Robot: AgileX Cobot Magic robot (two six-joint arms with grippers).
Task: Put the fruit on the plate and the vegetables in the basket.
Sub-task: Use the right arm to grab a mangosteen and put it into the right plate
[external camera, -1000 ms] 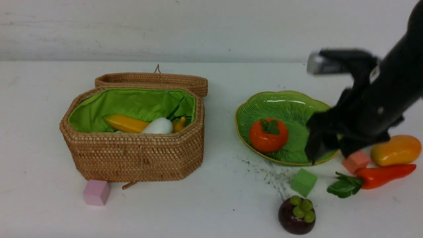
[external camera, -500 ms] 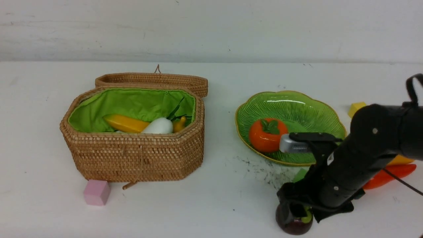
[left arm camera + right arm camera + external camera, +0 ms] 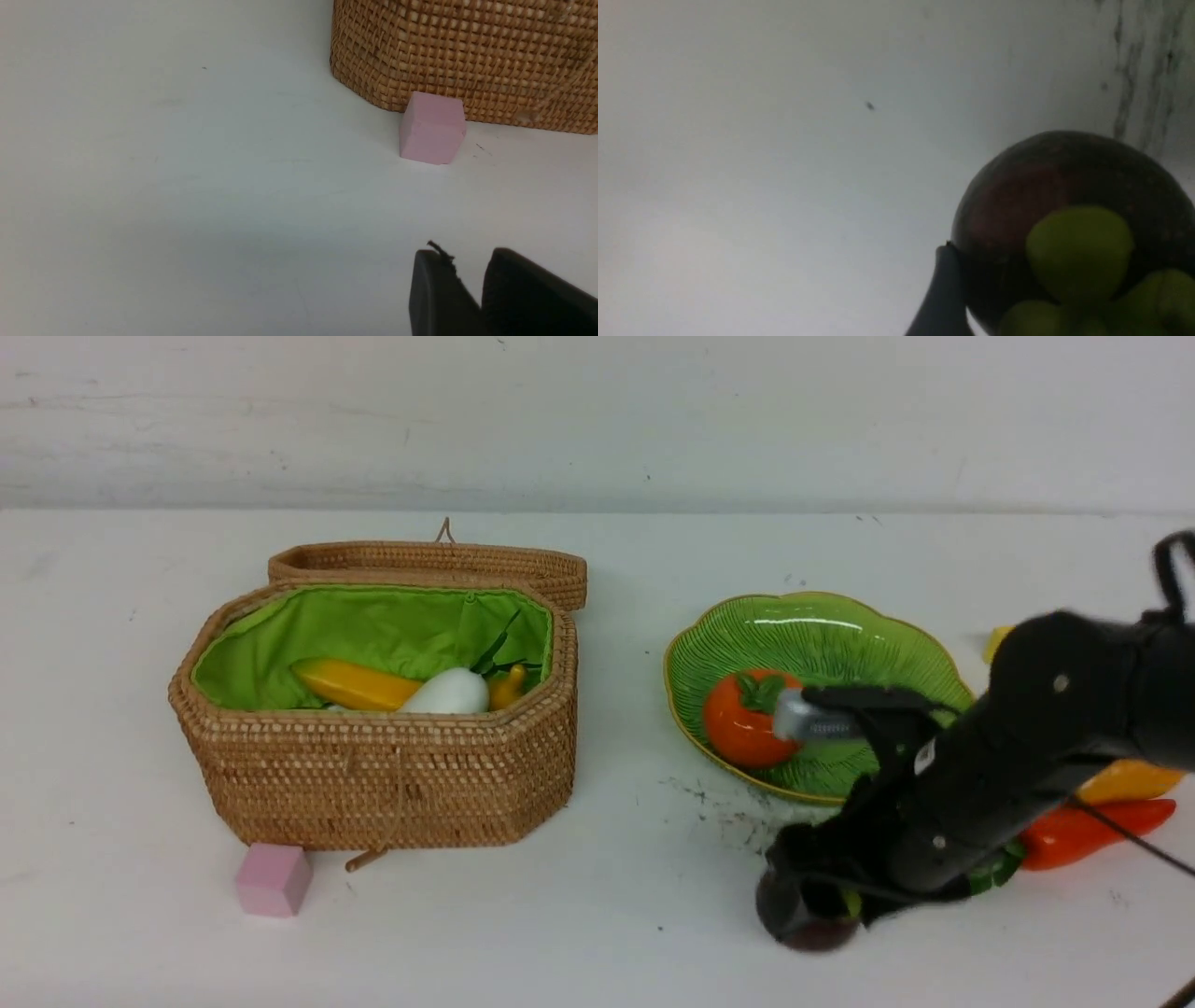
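- Front view: the right gripper [image 3: 810,907] sits around the dark purple ball with green knobs [image 3: 808,926] near the table's [image 3: 597,933] front edge, at about seven o'clock from the shallow green ribbed glass plate [image 3: 822,639].
- Right wrist view: one gripper finger [image 3: 941,298] touches the ball's side; its green knobs [image 3: 1078,252] face the camera. Jaws stand wide around it; whether they are clamped I cannot tell.
- Round orange fruit with green leaf cap [image 3: 742,719] rests on the plate, cap upward.
- Yellow curved piece [image 3: 355,683] lies in the brown woven wicker basket [image 3: 373,775], long axis running nine to three o'clock.
- Left gripper [image 3: 467,294] is narrow, holding nothing.
- Since half a second ago, the ball has shifted slightly toward eleven o'clock.
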